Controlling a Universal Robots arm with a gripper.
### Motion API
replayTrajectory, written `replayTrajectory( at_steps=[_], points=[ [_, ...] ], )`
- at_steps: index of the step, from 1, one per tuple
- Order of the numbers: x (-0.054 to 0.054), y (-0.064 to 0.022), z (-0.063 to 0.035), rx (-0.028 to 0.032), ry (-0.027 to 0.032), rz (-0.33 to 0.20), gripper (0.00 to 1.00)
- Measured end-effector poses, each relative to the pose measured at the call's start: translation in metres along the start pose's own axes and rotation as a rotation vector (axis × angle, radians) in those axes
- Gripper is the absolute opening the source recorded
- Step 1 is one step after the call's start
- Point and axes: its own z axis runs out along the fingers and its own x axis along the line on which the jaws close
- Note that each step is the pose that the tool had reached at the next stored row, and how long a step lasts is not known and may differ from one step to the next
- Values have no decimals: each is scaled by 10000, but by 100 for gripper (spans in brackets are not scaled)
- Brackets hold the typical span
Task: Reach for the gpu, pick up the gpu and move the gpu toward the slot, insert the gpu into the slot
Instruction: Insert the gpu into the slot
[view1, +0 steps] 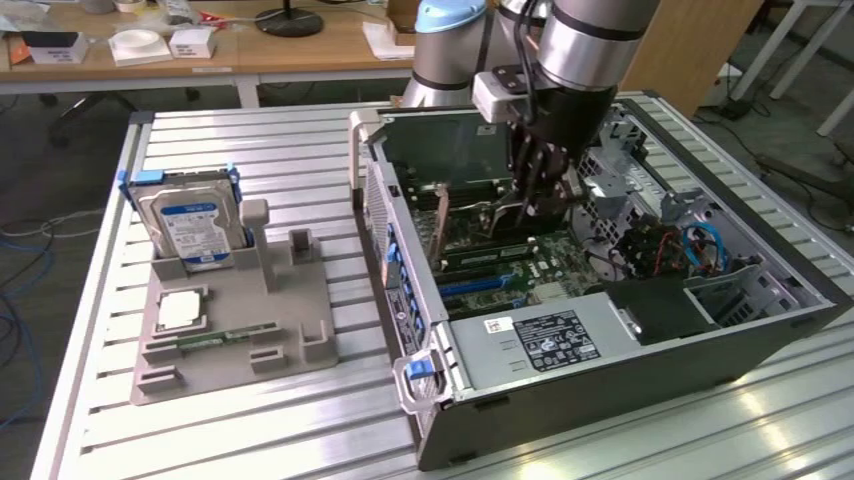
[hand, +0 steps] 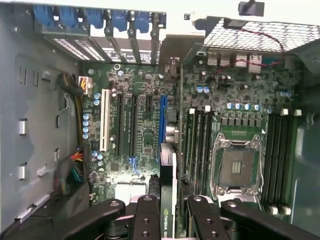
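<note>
While I am reaching down into the open dark grey metal computer case (view1: 627, 365), my claw (hand: 170, 212) is closing its black fingers (hand: 146, 215) to a narrow gap on the gpu (hand: 167, 167), a thin flat dark circuit card with pale lettering that I am seeing edge-on. The card is sitting between the fingers and pointing away from my claw toward the green motherboard (hand: 140, 130). Just beyond its far edge, the long blue plastic slot (hand: 162, 117) is lying in line with it; I cannot tell whether the two are touching. Outside the case, well apart from my claw, a boxy silver hard drive with a blue label (view1: 198, 225) is standing in a grey moulded holder (view1: 287, 330) on the slatted metal tabletop (view1: 200, 440).
</note>
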Motion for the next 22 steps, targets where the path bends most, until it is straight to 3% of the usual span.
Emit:
replayTrajectory(
  at_steps=[9,16,20,22],
  points=[
    [25,26,158,16,5,502,26],
    [129,44,178,18,2,509,26],
    [126,161,203,17,3,507,26],
    [127,172,224,17,4,508,26]
  ],
)
